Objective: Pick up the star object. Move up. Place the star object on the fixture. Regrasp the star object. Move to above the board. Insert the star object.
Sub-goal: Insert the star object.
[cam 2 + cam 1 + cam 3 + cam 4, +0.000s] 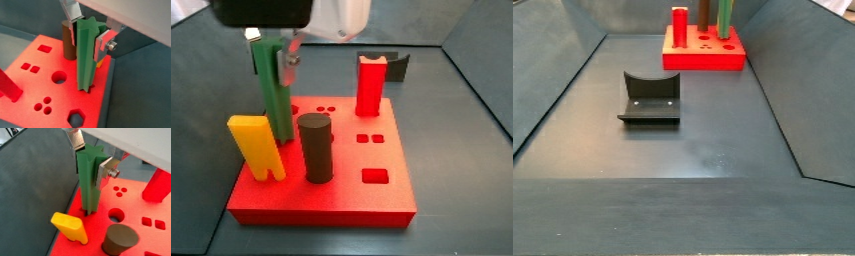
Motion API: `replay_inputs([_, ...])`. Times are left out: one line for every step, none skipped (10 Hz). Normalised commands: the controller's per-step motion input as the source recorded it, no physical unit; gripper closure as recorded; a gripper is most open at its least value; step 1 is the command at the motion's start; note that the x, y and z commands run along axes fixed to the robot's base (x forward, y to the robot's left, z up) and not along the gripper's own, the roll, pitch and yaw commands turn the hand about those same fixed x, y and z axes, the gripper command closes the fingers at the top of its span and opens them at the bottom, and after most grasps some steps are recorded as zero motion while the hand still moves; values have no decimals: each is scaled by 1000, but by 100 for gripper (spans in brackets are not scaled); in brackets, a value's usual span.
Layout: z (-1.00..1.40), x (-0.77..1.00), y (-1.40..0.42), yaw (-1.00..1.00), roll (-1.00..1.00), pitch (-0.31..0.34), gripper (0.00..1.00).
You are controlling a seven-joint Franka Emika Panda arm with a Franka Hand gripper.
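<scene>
The star object is a long dark-green ridged peg, held upright. My gripper is shut on its upper end, with a silver finger on each side. It shows the same way in the other wrist view: gripper, peg. The peg's lower end is just over a dark hole near the edge of the red board. In a side view the gripper holds the peg over the board's left part. The dark fixture stands apart on the floor.
On the board stand a yellow notched peg, a dark brown cylinder peg and a red peg, the first two close to the star object. The fixture is behind the board. Grey walls enclose the floor.
</scene>
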Motion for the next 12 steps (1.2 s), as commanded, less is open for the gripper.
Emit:
replay_inputs([-20, -234, -57, -189, -209, -103, 100])
replay_inputs([0, -257, -63, -317, -249, -117, 100])
replay_inputs([-69, -177, -23, -334, -253, -90, 100])
replay_inputs([-297, 0, 0, -283, -234, -24, 100])
replay_inputs([-434, 54, 91, -166, -151, 0, 100])
replay_inputs([-497, 183, 131, -89, -194, 0, 100])
replay_inputs([-603, 126, 114, -63, -266, -13, 100])
replay_inputs([-651, 66, 60, 0, -243, -50, 100])
replay_inputs([-726, 0, 9, 0, -201, -89, 100])
replay_inputs([-743, 0, 0, 0, -190, -96, 100])
replay_inputs([-549, -206, 0, -63, -166, -186, 100])
replay_inputs([-283, -360, 0, -37, -181, -320, 100])
